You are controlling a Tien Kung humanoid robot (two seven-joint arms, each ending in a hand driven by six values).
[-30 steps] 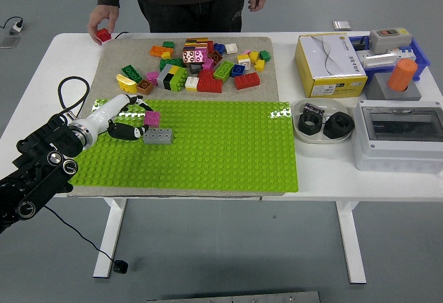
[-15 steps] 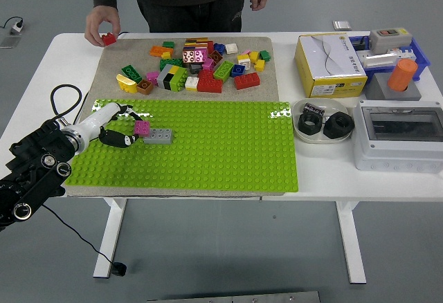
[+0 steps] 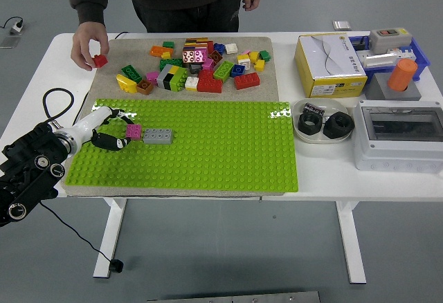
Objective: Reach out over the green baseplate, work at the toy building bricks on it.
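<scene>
The green baseplate (image 3: pixel 221 151) lies on a beige mat at the table's front. On its left part sits a grey brick (image 3: pixel 158 135). Just left of it is a small pink brick (image 3: pixel 133 131), touching or nearly touching the grey one. My left hand (image 3: pixel 123 135), white with black fingers, reaches in from the left edge and is curled on the pink brick. The right arm is out of view. At the far left a person's hand (image 3: pixel 88 43) holds a red brick (image 3: pixel 100 60) over the table.
A pile of several loose coloured bricks (image 3: pixel 201 68) lies on the mat behind the baseplate. To the right stand a yellow box (image 3: pixel 330 64), a grey dish (image 3: pixel 303 134) with black nuts, a grey electrical box (image 3: pixel 398 137) and an orange cylinder (image 3: pixel 402 75).
My left hand has drawn back to the left and down with the pink brick, which came down beside the grey brick. The person's hand moved the red brick left and toward me.
</scene>
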